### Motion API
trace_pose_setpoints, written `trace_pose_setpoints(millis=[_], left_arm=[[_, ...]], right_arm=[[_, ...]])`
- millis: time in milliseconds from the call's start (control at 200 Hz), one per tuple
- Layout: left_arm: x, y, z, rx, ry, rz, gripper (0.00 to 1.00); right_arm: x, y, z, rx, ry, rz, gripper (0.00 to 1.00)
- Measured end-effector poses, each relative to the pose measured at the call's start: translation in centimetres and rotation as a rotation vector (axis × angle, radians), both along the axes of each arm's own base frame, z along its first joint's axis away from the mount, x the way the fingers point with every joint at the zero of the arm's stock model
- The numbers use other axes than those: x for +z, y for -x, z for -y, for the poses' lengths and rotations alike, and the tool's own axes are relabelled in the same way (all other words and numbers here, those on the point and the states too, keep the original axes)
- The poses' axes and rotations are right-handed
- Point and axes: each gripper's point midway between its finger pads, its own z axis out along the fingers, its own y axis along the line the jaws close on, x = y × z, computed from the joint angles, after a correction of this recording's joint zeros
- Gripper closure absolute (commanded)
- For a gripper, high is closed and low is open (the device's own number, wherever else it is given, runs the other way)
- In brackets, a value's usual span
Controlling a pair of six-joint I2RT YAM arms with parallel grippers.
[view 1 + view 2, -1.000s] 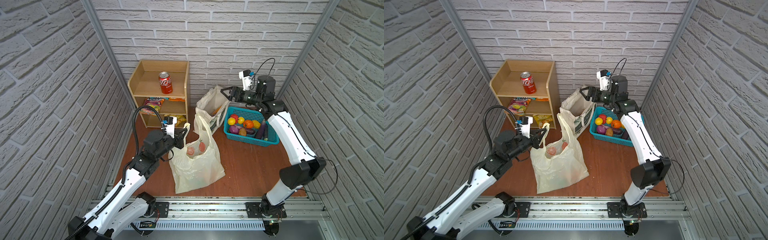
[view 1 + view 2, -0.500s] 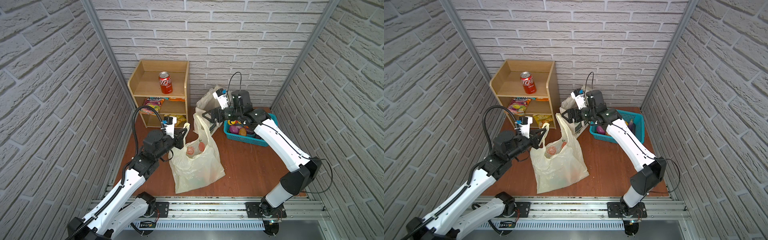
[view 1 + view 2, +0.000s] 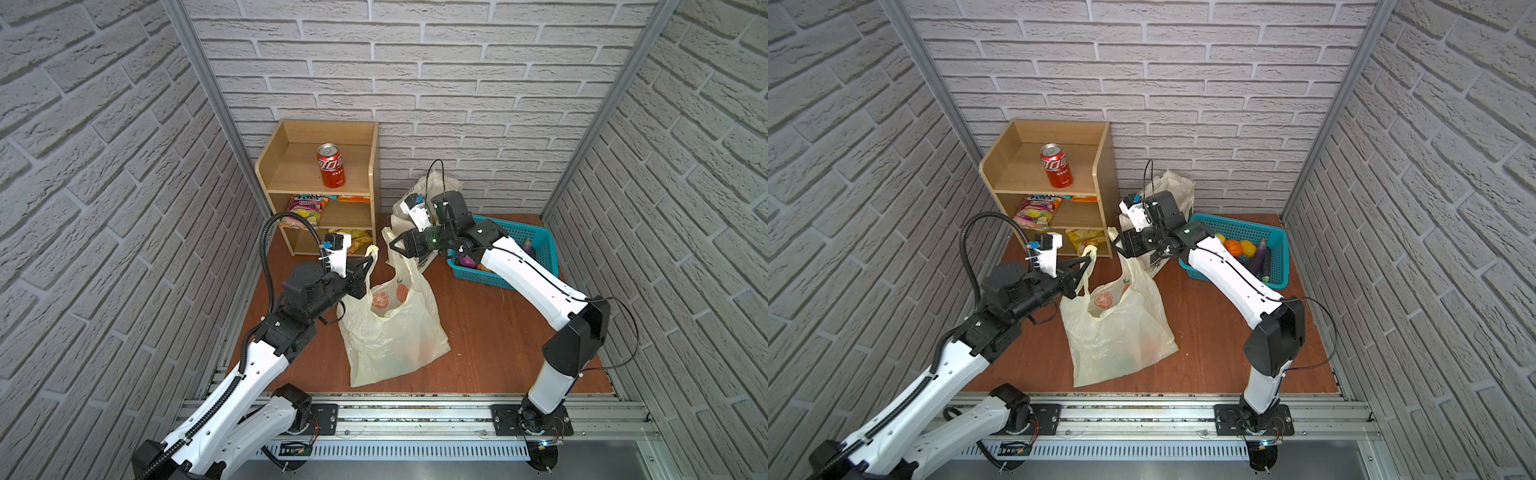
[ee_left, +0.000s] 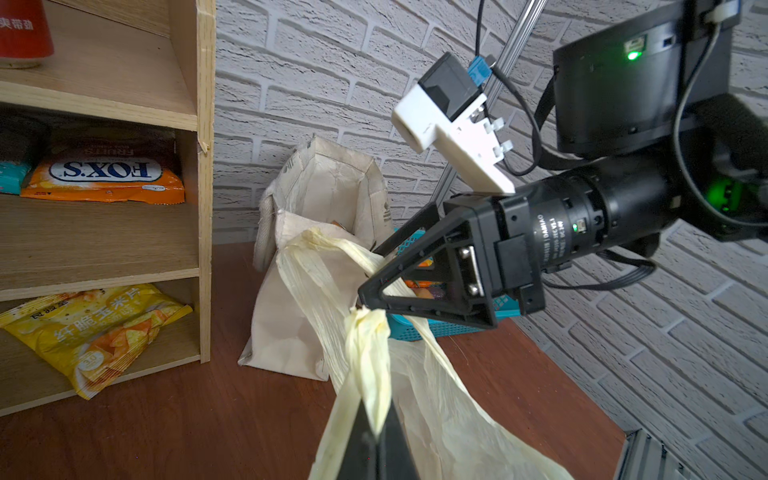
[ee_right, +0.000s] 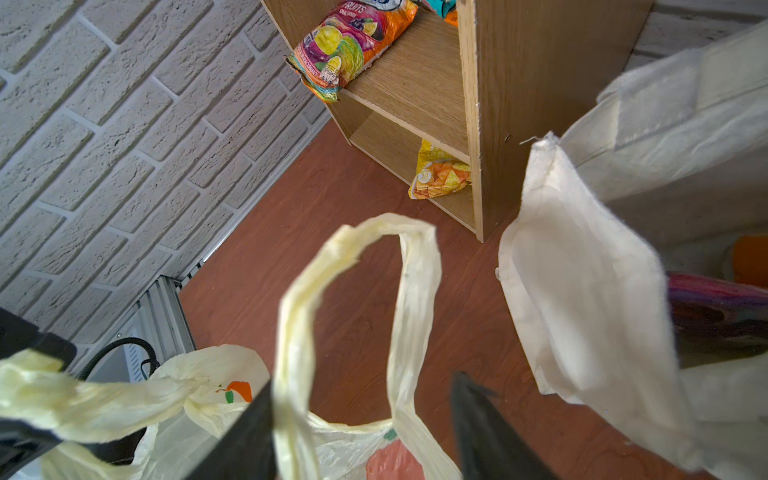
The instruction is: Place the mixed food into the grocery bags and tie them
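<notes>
Mid-floor, in front of the shelf [image 3: 1021,174]: plastic bag [image 3: 390,332] lies slumped on the brown board, mouth toward the back wall, both handles lifted off it

Left gripper [image 3: 369,261] is clamped on the twisted handle [image 4: 368,345]. Left wrist view shows the bunched plastic pinched between the closed fingers [image 4: 397,453], with its tail sticking out past the tips

Right gripper [image 5: 363,382] is at the second handle loop [image 5: 415,270]. Jaws are apart and the loop stands up between them, one strand against a finger [image 5: 249,434], the other strand clear of the opposite finger. It is not closed on the loop

In both top views the two grippers face each other above the bag mouth, near but apart

Orange and pink shapes [image 3: 380,300] show through the film; can't tell what they are

Canvas tote [image 3: 1177,187] stands upright at the back wall, between shelf and turquoise basket [image 3: 1241,226], just behind the right gripper. Right wrist view looks into its open top: shiny purple packet [image 5: 715,299] inside, with something orange beside it, too cropped to identify

Basket holds round orange and yellow fruit plus a purple eggplant [image 3: 1258,257]

Red cola can [image 3: 331,166] stands upright on the shelf's top tier, snack packets on the two lower tiers
</notes>
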Motion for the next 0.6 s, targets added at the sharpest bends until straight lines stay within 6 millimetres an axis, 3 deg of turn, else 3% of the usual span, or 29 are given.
trace_pose_setpoints(millis=[35, 90, 330, 485, 600], left_arm=[[0.0, 0.0, 0.0, 0.0, 0.0, 0.0, 1.0], [0.1, 0.0, 0.0, 0.0, 0.001, 0.001, 1.0], [0.3, -0.3, -0.3, 0.028, 0.001, 0.003, 1.0], [2.4, -1.9, 0.2, 0.044, 0.005, 0.021, 1.0], [4.6, -3.4, 1.1, 0.042, 0.014, 0.048, 1.0]], right_arm=[[0.0, 0.0, 0.0, -0.003, -0.002, -0.005, 0.85], [0.0, 0.0, 0.0, -0.006, -0.003, -0.006, 0.93], [1.7, -0.6, 1.9, -0.052, -0.008, 0.021, 0.94], [5.8, -0.8, 6.0, -0.145, -0.035, 0.103, 0.94], [9.7, 0.5, 9.8, -0.227, -0.069, 0.192, 0.94]])
